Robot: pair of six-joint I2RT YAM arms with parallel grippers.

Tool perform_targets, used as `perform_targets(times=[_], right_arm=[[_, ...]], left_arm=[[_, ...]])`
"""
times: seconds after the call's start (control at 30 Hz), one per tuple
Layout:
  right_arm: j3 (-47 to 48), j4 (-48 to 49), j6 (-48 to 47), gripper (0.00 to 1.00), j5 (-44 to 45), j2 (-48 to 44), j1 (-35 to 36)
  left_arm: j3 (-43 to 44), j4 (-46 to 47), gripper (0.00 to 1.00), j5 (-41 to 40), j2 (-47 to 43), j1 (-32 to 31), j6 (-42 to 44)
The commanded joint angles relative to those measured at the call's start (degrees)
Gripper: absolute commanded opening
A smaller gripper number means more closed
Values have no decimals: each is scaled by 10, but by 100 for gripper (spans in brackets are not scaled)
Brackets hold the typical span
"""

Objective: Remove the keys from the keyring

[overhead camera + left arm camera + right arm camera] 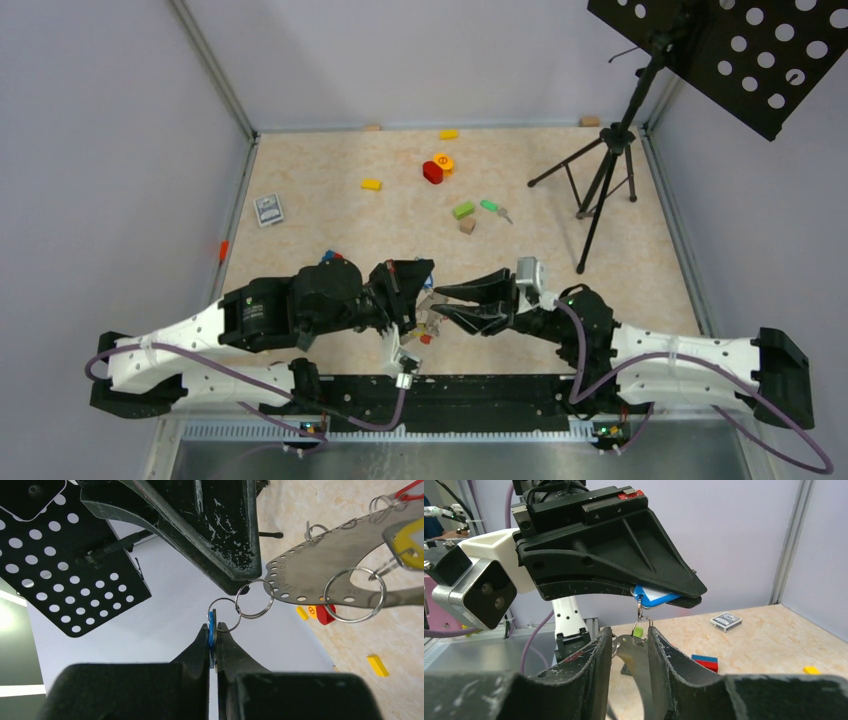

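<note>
In the centre of the left wrist view, your left gripper (213,630) pinches the blue key (212,622). Your right gripper (630,634) is closing on the keyring (320,567), upper right.

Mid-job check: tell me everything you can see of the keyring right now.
The keyring is a flat, grey, metal-looking crescent plate with small holes along its edge. It hangs above the table from the left gripper. Wire split rings hang from several holes; two chained ones lead to a blue tag pinched in the left gripper. A yellow tag hangs farther along.
</note>
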Motion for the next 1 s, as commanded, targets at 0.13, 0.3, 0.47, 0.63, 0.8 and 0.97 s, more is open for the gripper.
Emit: perform_targets(times=[0.13,0.3,0.47,0.63,0.8,0.97], right_arm=[[34,35,25,28,-9,18,-5],[33,43,34,27,-10,29,-5],[33,53,42,26,-3,44,-5],[32,61,51,24,16,54,-5],[29,67,60,21,39,58,-5],[26,66,68,17,45,59,-5]], left_arm=[[17,19,0,5,1,-2,-5],[17,18,0,3,1,-2,-5],[17,18,0,3,1,-2,-5],[16,16,0,2,1,-2,-5],[17,16,0,1,1,-2,-5],[18,15,0,-3,0,-2,-5]])
